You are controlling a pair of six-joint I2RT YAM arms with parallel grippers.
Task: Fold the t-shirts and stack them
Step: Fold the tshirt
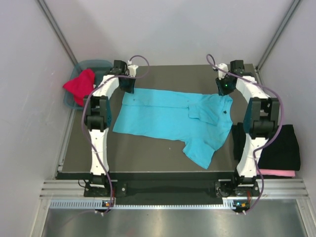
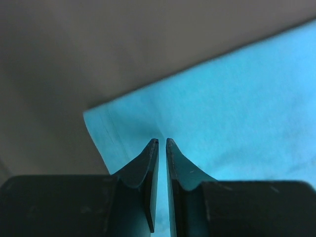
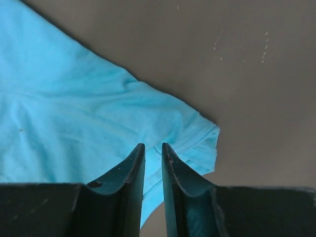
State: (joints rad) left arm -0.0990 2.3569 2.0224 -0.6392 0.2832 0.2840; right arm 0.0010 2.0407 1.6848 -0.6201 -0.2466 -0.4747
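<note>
Right, the shirt [image 1: 173, 118] lies spread flat on the surface [image 1: 148, 158]. The left claw [image 2: 162, 142] sits at its far left corner and the right claw [image 3: 153, 146] at the far right, each slightly open and holding no cloth, likely there to lift both corners together for a fold.
</note>
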